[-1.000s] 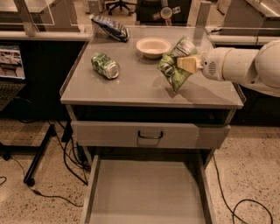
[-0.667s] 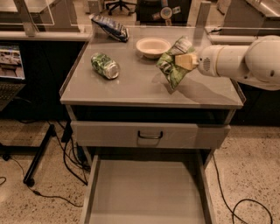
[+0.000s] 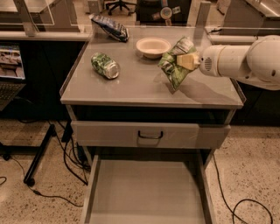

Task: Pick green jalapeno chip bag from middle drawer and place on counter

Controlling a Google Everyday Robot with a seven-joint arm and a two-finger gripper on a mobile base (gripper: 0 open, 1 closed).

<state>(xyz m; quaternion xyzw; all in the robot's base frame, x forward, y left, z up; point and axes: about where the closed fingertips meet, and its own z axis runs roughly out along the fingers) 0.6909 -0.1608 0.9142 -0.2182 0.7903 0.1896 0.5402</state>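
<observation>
Camera view: green jalapeno chip bag out of middle drawer; gripper, beside bowl, jaws opening on it over counter. Release under way.

An office-style lab: swivel chair, laptop, floor cables, robot hand releasing green bag over counter.
</observation>
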